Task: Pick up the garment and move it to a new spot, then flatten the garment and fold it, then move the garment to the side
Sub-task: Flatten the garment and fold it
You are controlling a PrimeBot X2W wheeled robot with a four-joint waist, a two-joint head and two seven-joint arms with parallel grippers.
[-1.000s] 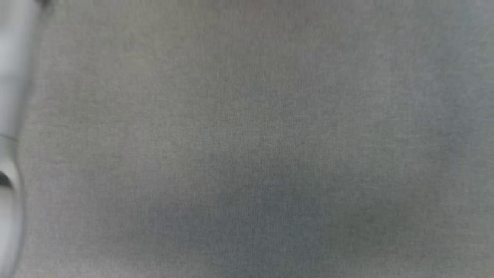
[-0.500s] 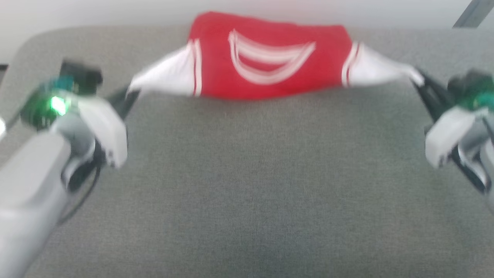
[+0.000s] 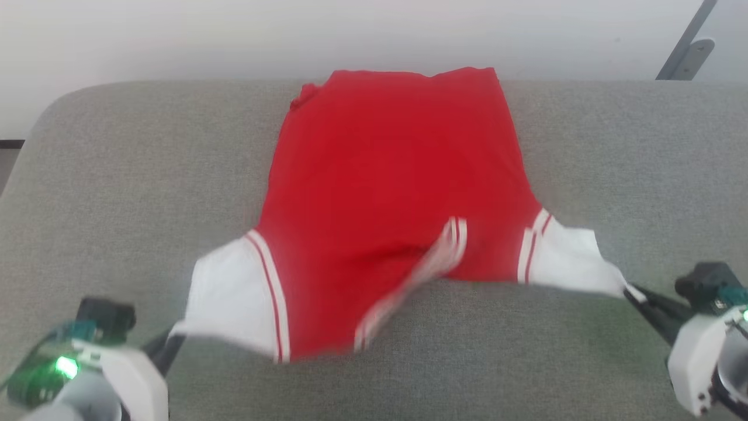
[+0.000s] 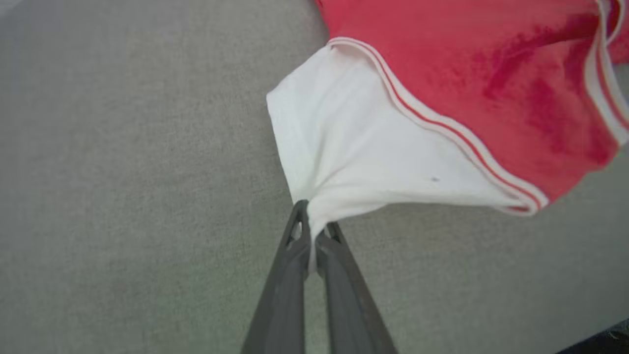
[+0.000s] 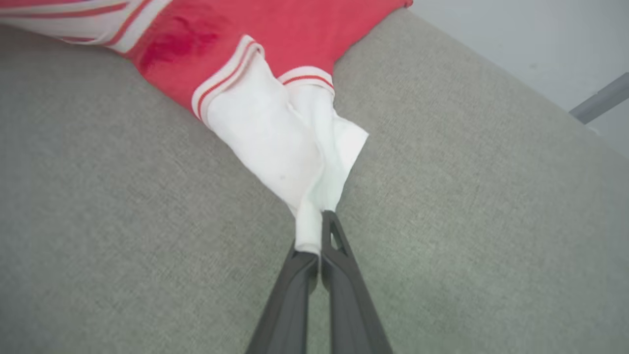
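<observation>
Fingers (image 4: 285,290), both pairs, pinch garment (image 3: 385,175) sleeves, seemingly taut.

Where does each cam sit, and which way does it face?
Head view: on the head, looking forward and down at the garment on the grey cushion; left gripper lower left, right gripper lower right.
Left wrist view: on the left wrist, looking along its fingers at the pinched white sleeve.
Right wrist view: same on the right wrist; its fingers pinch the other sleeve.
Shared: all three show the garment and cushion.
</observation>
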